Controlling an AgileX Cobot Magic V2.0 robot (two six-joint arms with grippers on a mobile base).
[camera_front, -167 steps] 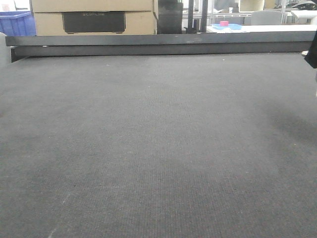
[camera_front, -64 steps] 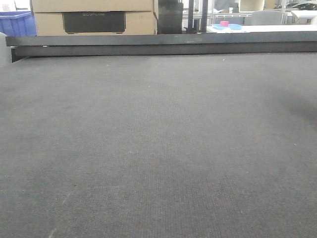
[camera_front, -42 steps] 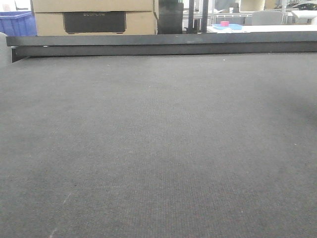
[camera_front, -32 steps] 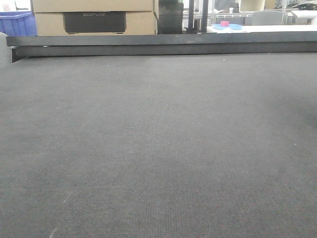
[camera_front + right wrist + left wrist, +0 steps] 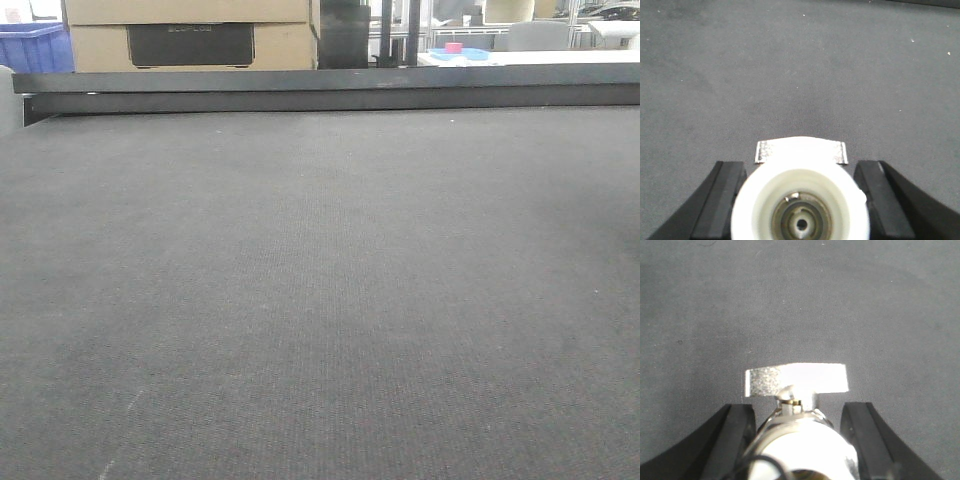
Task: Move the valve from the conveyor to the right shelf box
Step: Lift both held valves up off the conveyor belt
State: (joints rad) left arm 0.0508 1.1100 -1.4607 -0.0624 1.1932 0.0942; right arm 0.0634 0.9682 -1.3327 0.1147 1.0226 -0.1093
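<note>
two valves, one per claw. left gripper [image 5: 797, 410] clenched on silvery valve [image 5: 800, 427], flat lever foremost between black fingers [image 5: 732, 440]. right gripper [image 5: 800, 167] clenched on white-capped valve [image 5: 800, 181], cap facing camera. both over conveyor [image 5: 320, 300], dark grey woven belt; dark rail [image 5: 330, 90] at far edge. behind: cardboard box [image 5: 190, 12], blue crate [image 5: 35, 48]. lettering on box's dark panel unreadable.
</note>
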